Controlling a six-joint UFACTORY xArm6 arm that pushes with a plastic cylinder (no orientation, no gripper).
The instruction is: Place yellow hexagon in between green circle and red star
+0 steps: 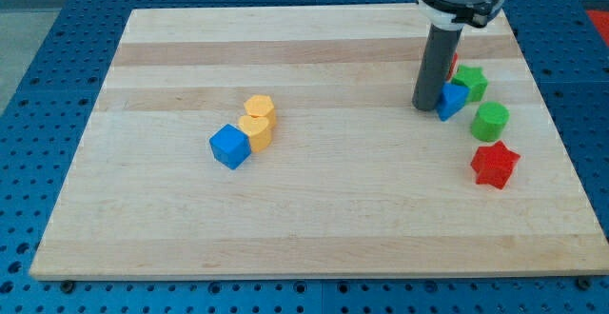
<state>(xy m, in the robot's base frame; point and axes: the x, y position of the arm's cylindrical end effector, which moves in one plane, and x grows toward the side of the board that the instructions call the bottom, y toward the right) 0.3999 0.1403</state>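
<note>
a: camera view, the only one. where is my tip [425, 107]?

b: far right of the wooden board [314, 228], down on the surface, touching or just beside the left side of a small blue block [453, 99] whose shape i cannot make out. it is a bare rod, so nothing opens or closes, and it carries nothing

a: and the task's thing?

b: the yellow hexagon [259, 109] sits left of centre, well apart from my tip. touching it on the near side is a second yellow block [254, 131], and a blue cube [230, 147] touches that one

a: the targets?

b: green circle [491, 121] and red star [495, 165] sit at the right, the star nearer, a narrow gap between them. a green star-like block [470, 83] lies farther back, with a bit of red behind the rod that i cannot identify

a: which step, then?

b: my judgement: the approach is not yet made. next, cross to the hexagon's left side and push it right, free of its yellow neighbour, toward that gap
</note>
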